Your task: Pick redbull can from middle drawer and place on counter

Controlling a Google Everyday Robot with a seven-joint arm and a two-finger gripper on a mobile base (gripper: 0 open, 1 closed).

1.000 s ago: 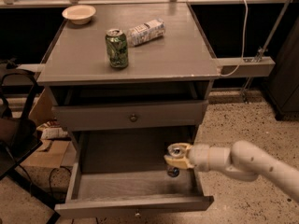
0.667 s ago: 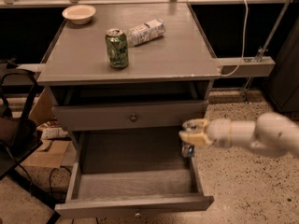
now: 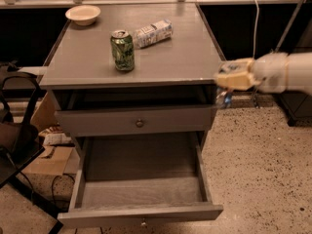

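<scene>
Since a second ago the arm has risen out of the wide grey wooden middle drawer (image 3: 139, 214) and swung out to the right. With it came the slim dark blue-and-silver redbull can (image 3: 223, 98), which sat low beside the drawer's right wall and now hangs in the air past the cabinet's right front corner, just below the edge of the counter (image 3: 170, 57), the broad matte-grey top. The drawer stands pulled out with nothing visible inside it, so the pick looks done. What seems left is lifting the can above the counter's edge, carrying it inward and setting it down.

The pale cream two-finger gripper (image 3: 225, 86) is level with the counter's front edge and just off its right side. Its fingers appear clamped on the top of the redbull can, which dangles beneath them, touching neither cabinet nor floor.

On the counter a fatter green can (image 3: 122, 50) stands upright, well apart from the gripper.
</scene>
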